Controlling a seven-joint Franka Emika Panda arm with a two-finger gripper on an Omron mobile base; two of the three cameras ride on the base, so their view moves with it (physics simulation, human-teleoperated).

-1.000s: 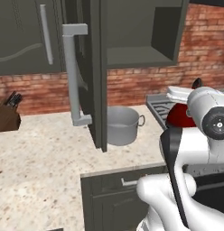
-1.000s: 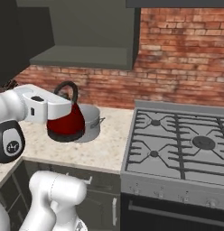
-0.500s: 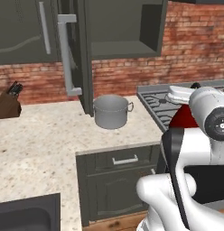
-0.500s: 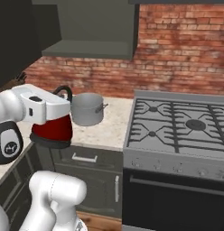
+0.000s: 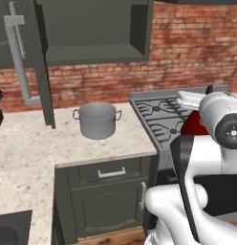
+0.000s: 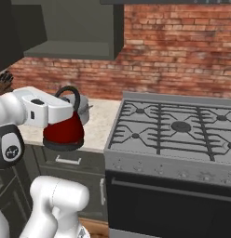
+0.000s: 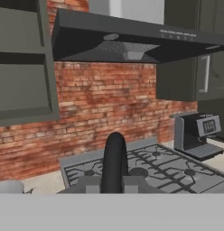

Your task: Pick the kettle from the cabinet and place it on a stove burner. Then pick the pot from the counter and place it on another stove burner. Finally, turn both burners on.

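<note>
My gripper is shut on the black loop handle of the red kettle, which hangs by the counter's front edge, left of the stove. From the left base the kettle peeks out behind my arm. In the hand view the kettle's handle rises between my fingertips, with the stove burners beyond. The grey pot stands on the counter under the open cabinet. Its door with the long bar handle is swung out to the left.
A dark range hood hangs over the stove. A coffee machine stands on the counter right of the cooktop. The red brick wall runs behind. Base cabinet drawers lie below the counter, a sink corner at lower left.
The base has driven right, so the stove now fills more of both base views. The kettle has stayed in my shut gripper throughout.
</note>
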